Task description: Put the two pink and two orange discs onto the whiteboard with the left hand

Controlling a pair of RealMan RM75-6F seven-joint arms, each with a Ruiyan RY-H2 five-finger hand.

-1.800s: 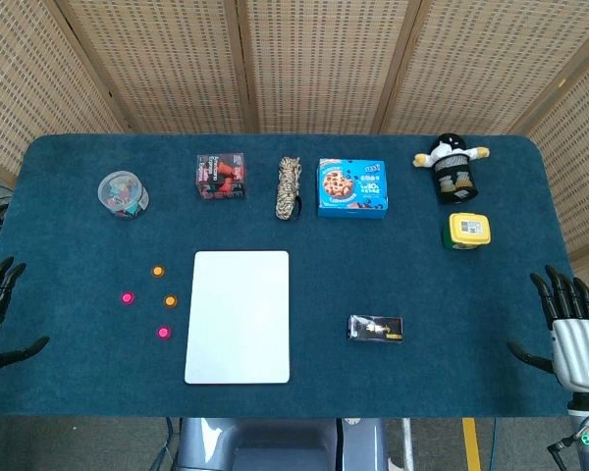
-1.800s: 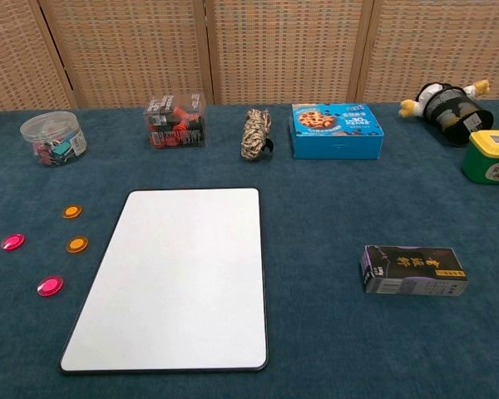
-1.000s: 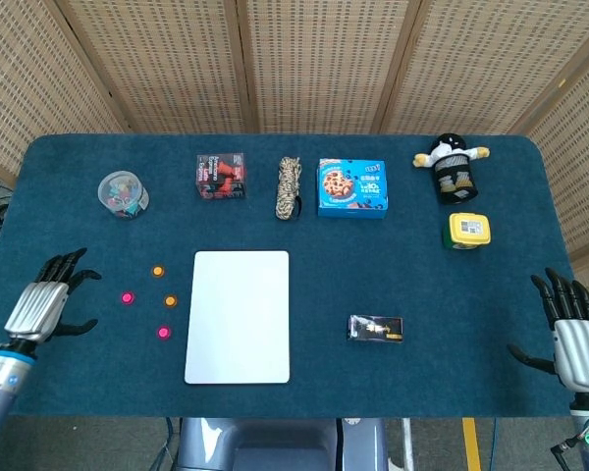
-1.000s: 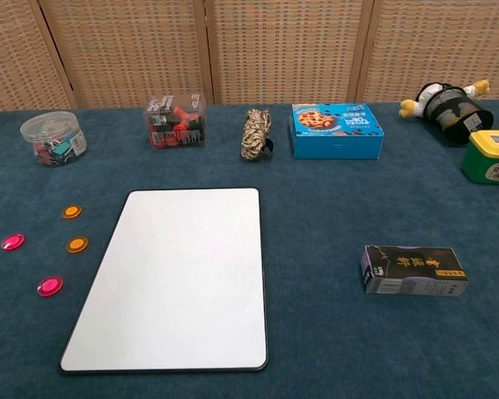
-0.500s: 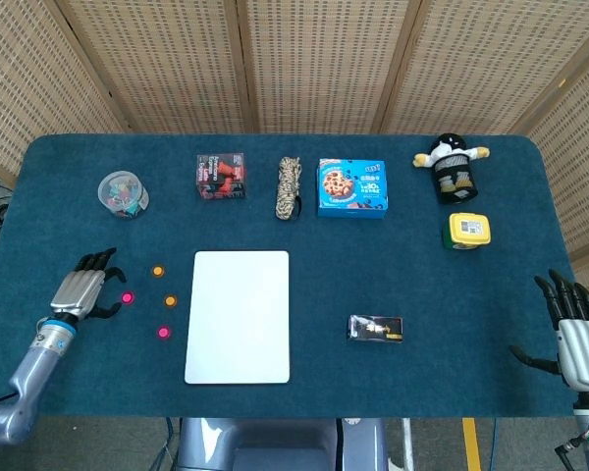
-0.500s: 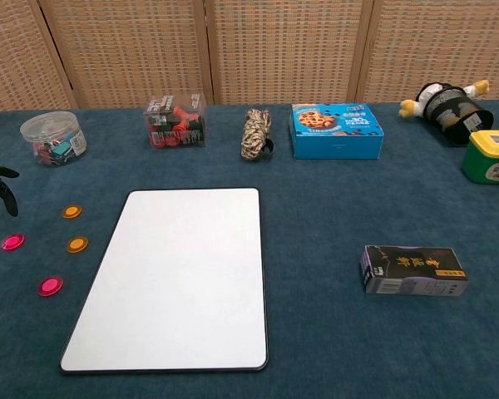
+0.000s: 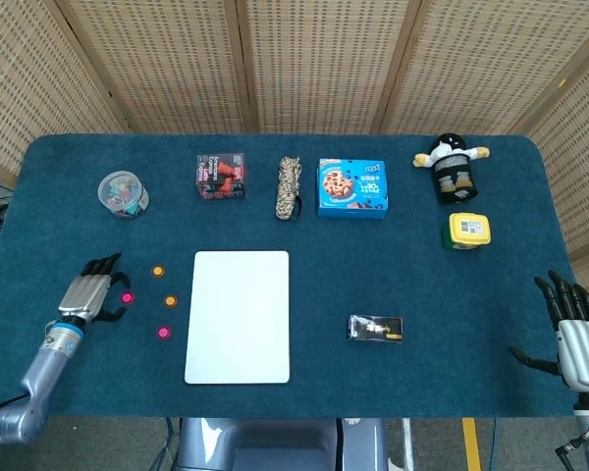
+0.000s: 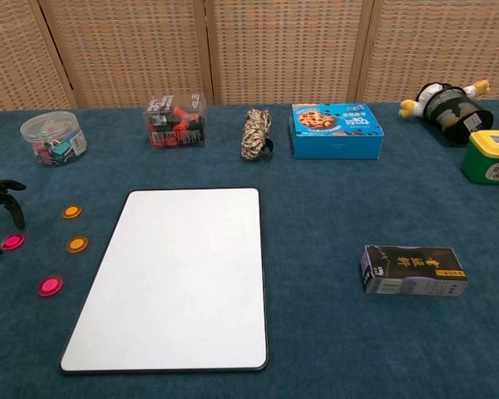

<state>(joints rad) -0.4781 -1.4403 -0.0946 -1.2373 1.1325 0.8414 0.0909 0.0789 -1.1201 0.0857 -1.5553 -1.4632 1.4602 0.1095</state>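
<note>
A white whiteboard (image 7: 238,315) (image 8: 176,275) lies flat in the middle of the blue table. To its left lie two orange discs (image 7: 158,271) (image 7: 171,301) (image 8: 71,212) (image 8: 77,244) and two pink discs (image 7: 128,298) (image 7: 163,333) (image 8: 12,242) (image 8: 50,286). My left hand (image 7: 88,288) (image 8: 2,208) is down at the table just left of the upper pink disc, fingers spread around it, holding nothing. My right hand (image 7: 574,329) stays open at the table's right edge, far from the discs.
Along the back stand a clear jar of clips (image 7: 123,193), a clear box of clips (image 7: 221,176), a rope bundle (image 7: 290,187), a blue cookie box (image 7: 351,187), a plush toy (image 7: 453,165) and a yellow-lidded tub (image 7: 469,232). A small black box (image 7: 375,328) lies right of the whiteboard.
My left hand has come in from the table's left edge to the upper pink disc. The discs, the whiteboard and my right hand have stayed put.
</note>
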